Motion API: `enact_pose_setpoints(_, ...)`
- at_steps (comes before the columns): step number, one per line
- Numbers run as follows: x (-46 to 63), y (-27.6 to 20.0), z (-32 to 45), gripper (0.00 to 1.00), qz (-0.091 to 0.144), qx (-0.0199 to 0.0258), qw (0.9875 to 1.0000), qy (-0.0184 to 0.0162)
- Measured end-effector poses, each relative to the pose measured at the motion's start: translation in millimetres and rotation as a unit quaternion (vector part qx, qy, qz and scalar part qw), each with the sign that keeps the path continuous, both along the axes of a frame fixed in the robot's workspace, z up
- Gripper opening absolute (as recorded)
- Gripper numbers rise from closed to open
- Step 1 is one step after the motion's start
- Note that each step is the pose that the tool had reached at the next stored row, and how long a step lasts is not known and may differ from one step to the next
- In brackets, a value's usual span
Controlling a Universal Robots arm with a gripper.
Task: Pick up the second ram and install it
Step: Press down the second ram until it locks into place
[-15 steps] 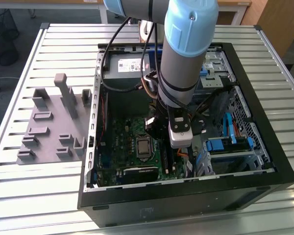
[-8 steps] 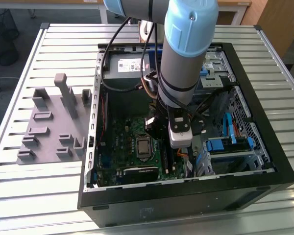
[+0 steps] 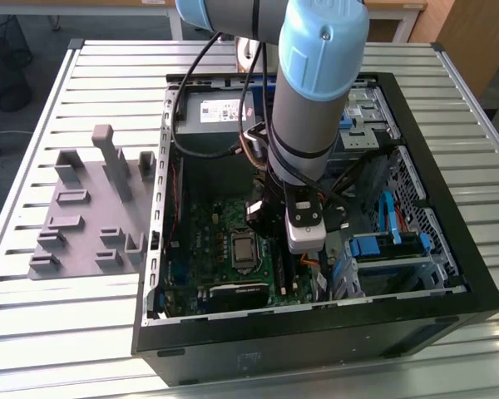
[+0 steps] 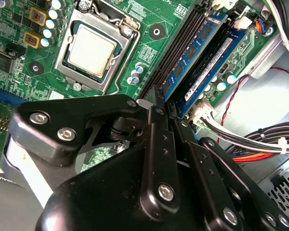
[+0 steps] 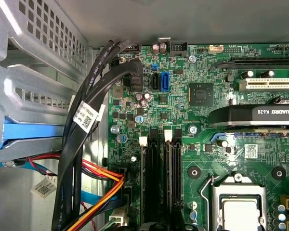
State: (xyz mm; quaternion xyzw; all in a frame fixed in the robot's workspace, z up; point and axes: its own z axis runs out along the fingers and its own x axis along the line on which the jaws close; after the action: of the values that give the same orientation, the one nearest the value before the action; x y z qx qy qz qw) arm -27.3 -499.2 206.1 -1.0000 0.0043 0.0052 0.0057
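Just past the tips of the black metal gripper, the thin blue flat memory stick called the second ram is seen standing on its edge in a long black plastic slot on the green motherboard. The gripper's fingers are drawn tight together right at the near end of the stick. Whether that end is being pinched or only pushed on cannot be told. Another blue stick is seated just beside the ram, on the far side from the square silver chip.

Things could go wrong from this spot. If only one end is pushed, the ram could be left tilted, with one end up, and it may not be locked in. If it is pushed too hard or off line, the thin board could be bent or the slot cracked. The stick next door could be knocked by the fingers. The bundle of red and black wires close beside the gripper could be caught as well.
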Motion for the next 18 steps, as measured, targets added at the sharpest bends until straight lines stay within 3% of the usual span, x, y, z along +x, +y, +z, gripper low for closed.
enact_pose_setpoints(10,0.0,0.0,-0.1,0.15,0.0,0.0,1.0,0.0)
enact_pose_setpoints(11,0.0,0.0,-0.1,0.21,0.0,0.0,1.0,0.0)
enact_pose_setpoints(13,0.0,0.0,0.2,0.21,0.0,0.0,1.0,0.0)
enact_pose_setpoints(18,0.0,0.0,12.9,0.21,0.0,0.0001,1.0,-0.0001)
